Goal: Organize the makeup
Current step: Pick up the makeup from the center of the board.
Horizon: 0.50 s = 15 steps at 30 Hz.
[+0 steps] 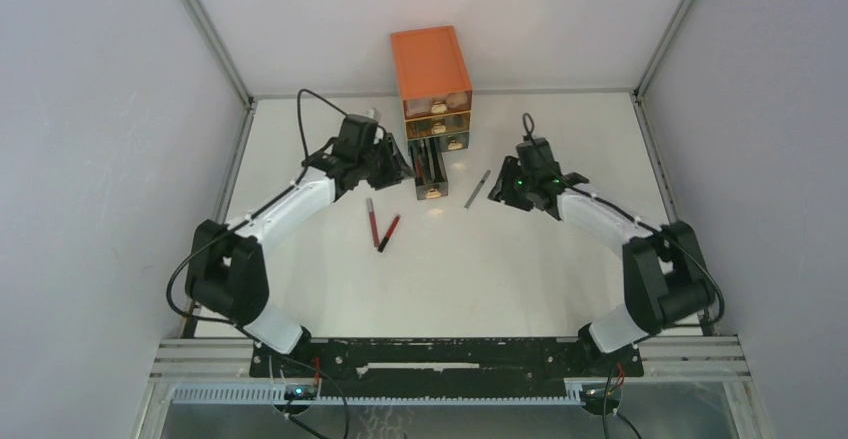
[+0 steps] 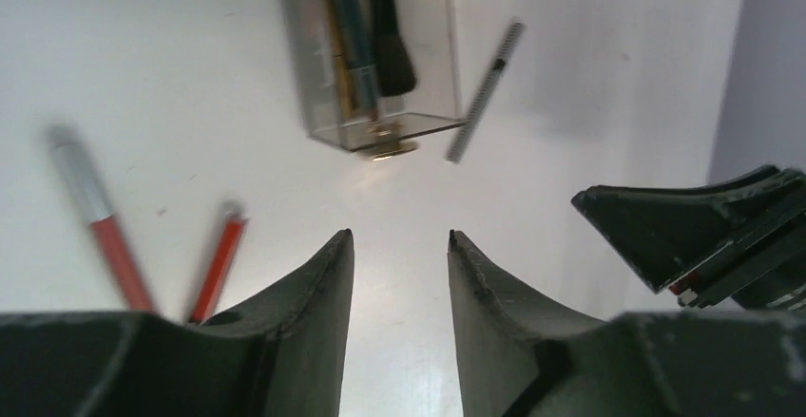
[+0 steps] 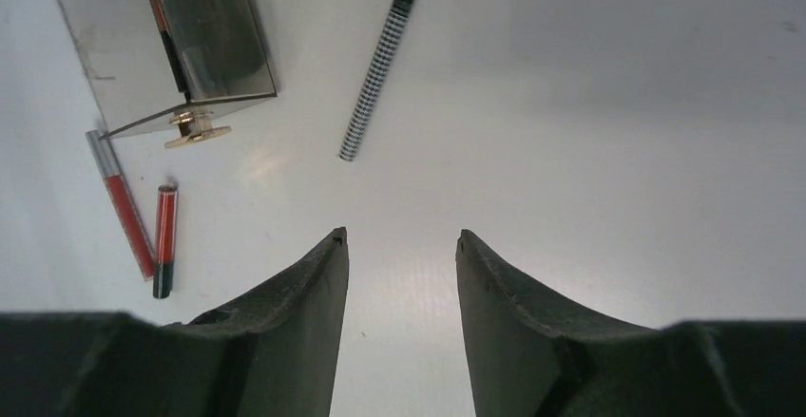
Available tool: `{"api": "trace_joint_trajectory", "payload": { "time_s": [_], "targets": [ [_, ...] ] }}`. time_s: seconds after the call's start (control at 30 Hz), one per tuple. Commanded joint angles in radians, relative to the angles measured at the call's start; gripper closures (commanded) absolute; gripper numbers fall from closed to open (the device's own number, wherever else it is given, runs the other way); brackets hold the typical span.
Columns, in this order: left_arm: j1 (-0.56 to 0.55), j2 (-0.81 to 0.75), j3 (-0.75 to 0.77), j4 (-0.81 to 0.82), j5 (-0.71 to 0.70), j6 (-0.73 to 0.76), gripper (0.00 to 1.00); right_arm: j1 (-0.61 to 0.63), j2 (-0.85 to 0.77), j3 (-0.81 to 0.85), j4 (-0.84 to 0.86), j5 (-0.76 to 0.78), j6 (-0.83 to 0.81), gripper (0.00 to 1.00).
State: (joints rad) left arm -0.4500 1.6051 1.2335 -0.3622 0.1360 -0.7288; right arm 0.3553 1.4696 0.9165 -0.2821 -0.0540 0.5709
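Two red makeup pencils lie side by side on the white table, left of centre; the right wrist view shows them as a red-and-silver pencil and a shorter red-and-black pencil. A thin checked stick lies right of the pulled-out clear drawer, which holds a black brush and pencils. My left gripper hovers open and empty beside the drawer's left side. My right gripper is open and empty, just right of the checked stick.
The orange four-drawer chest stands at the back centre, its bottom drawer drawn forward with a gold knob. The right gripper's body shows at the right of the left wrist view. Grey walls close in the table.
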Motion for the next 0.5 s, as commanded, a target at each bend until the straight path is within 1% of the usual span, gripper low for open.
{"api": "trace_joint_trajectory", "payload": {
  "time_s": [0.0, 0.2, 0.27, 0.37, 0.47],
  "targets": [
    [0.011, -0.091, -0.11, -0.051, -0.129, 0.091, 0.52, 0.078, 0.143, 0.162, -0.046, 0.133, 0.078, 0.47],
    [0.053, -0.155, -0.222, -0.062, -0.159, 0.098, 0.46, 0.116, 0.342, 0.369, -0.18, 0.252, 0.165, 0.48],
    [0.07, -0.171, -0.249, -0.066, -0.159, 0.099, 0.46, 0.125, 0.402, 0.421, -0.215, 0.298, 0.185, 0.48],
    [0.093, -0.185, -0.268, -0.077, -0.164, 0.109, 0.46, 0.131, 0.475, 0.517, -0.318, 0.383, 0.227, 0.52],
    [0.113, -0.197, -0.282, -0.085, -0.167, 0.113, 0.46, 0.135, 0.544, 0.596, -0.38, 0.407, 0.239, 0.54]
  ]
}}
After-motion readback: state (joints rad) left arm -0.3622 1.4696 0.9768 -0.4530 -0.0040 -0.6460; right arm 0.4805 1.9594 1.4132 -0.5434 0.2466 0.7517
